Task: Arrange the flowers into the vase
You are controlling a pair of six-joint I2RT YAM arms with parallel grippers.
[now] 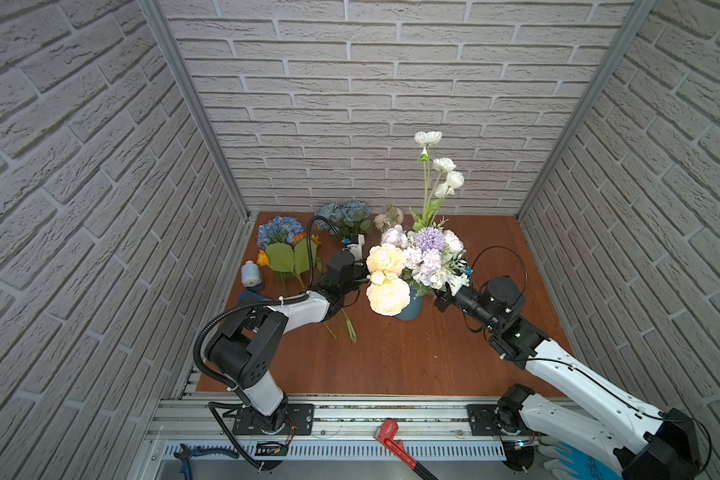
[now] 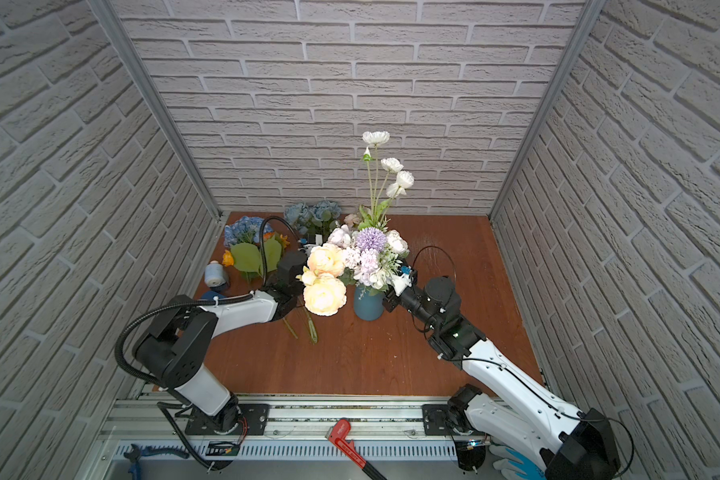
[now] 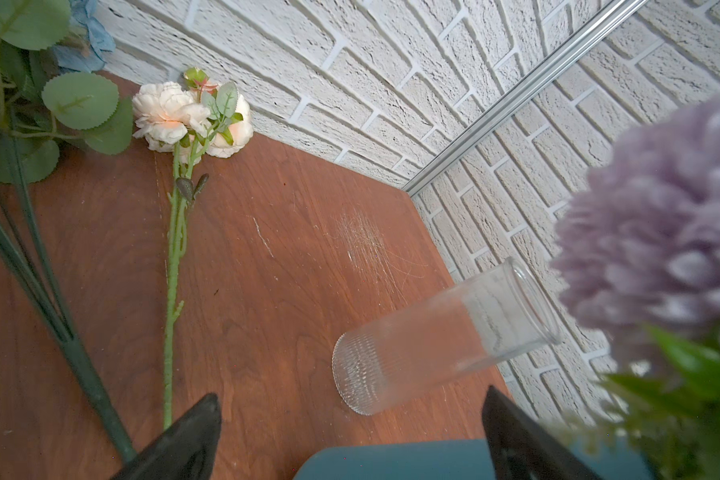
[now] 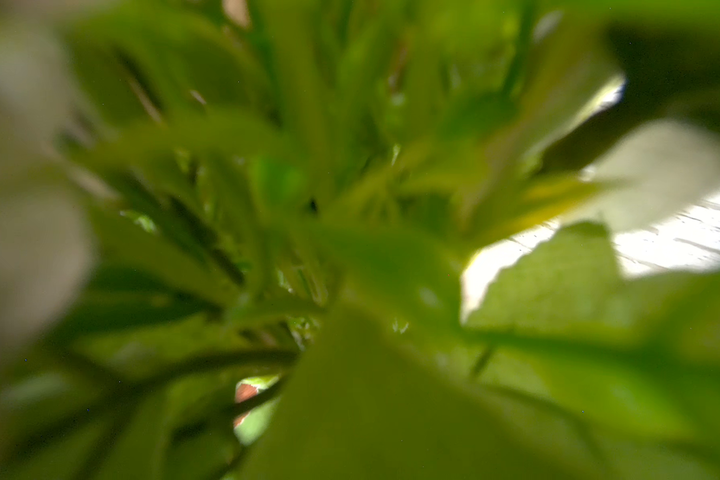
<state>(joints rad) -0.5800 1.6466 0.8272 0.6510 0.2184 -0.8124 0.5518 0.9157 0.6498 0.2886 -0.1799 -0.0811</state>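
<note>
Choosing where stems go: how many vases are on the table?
2. A blue vase holds the bouquet mid-table; an empty clear glass vase stands near the brick wall, seen only in the left wrist view.

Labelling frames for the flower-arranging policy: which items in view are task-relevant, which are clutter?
Job: blue vase, cream-peach roses, lilac cluster, tall white buds, blue hydrangea, dusty-blue roses, orange sunflowers.
Lying about: pale-blue spool, red wrench, pliers, glove.

Soft even light, bowed edges; right wrist view all blur (leaves [image 4: 558,299], probably).
</note>
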